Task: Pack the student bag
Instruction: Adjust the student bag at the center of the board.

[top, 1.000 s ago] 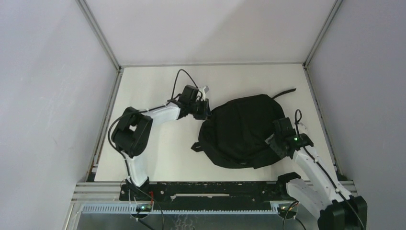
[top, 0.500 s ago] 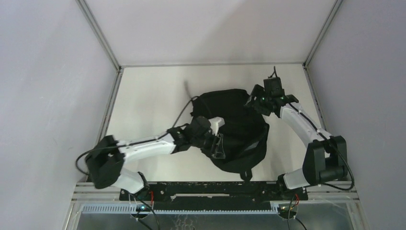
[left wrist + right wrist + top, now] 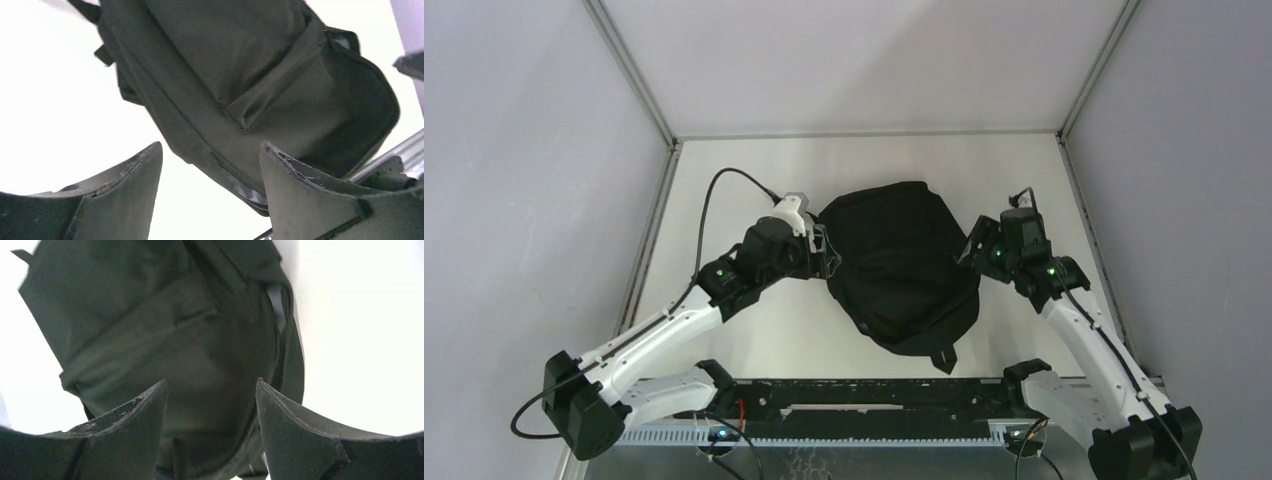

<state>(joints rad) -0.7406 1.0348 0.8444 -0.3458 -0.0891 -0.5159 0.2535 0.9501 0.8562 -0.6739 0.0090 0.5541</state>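
The student bag (image 3: 894, 262) is laid flat on the table (image 3: 724, 190), and the left gripper (image 3: 823, 250) and right gripper (image 3: 970, 256) are held at its opposite edges, jaws apart and empty, apparently so that the soft fabric can be gripped from both sides.

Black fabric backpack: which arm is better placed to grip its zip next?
Probably right: the open right gripper frames the zip of the black fabric backpack; the open left gripper faces only the pocket.
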